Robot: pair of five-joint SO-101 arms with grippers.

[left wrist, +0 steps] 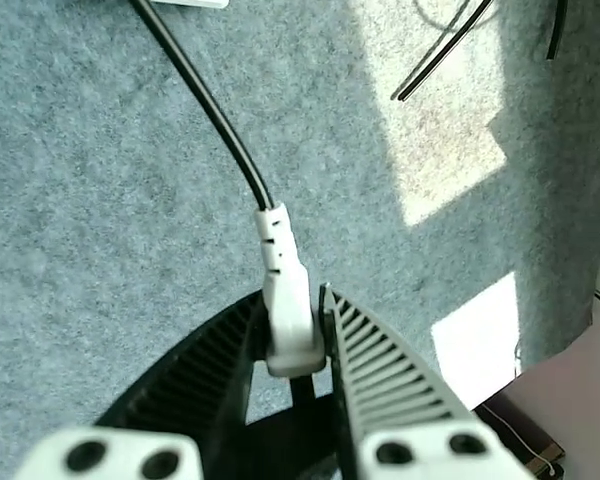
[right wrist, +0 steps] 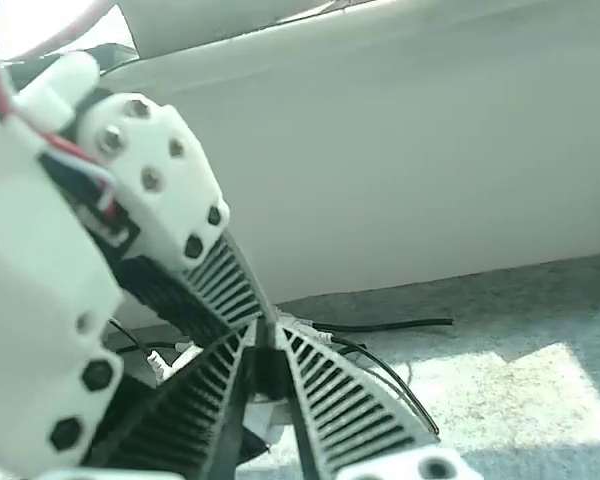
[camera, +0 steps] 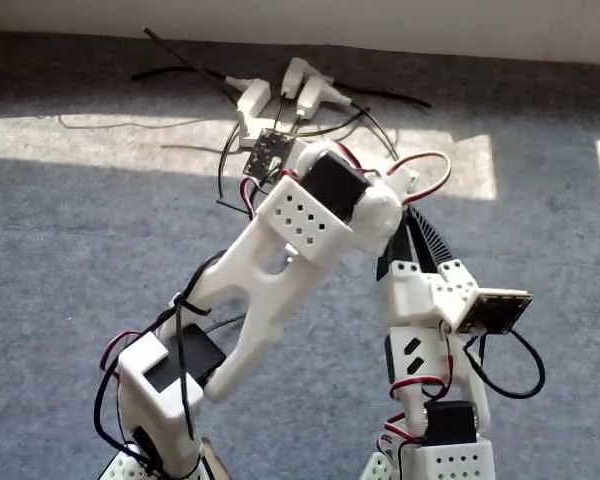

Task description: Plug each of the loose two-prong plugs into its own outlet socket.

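Plug task, unfinished as far as I can judge. Grey carpeted tabletop point(camera: 70, 260), sun patches across it. Two arms over it: left arm point(camera: 280, 250) stretched far toward the back edge, right arm point(camera: 430, 300) folded up close beside it. Two pincers. Left pincer point(left wrist: 293, 300) is clamped narrow on one white two-prong plug point(left wrist: 285, 260). Its black cable point(left wrist: 210, 110) trails away over the carpet, the prong end is hidden down in the pincer, and no socket touches it. Right pincer point(right wrist: 265, 350) sits just beside the left one; whether it grips anything I cannot tell. At the back of the tabletop, near the wall, at least three white blocks point(camera: 255, 97) lie in a group. They are probably the outlet sockets, though the high view is too poor to say whether a plug is seated in any. At least three thin black leads point(camera: 180, 60) run around them. Done, on this evidence: one plug in hand. Left: seating it in its socket, then any other loose plug.
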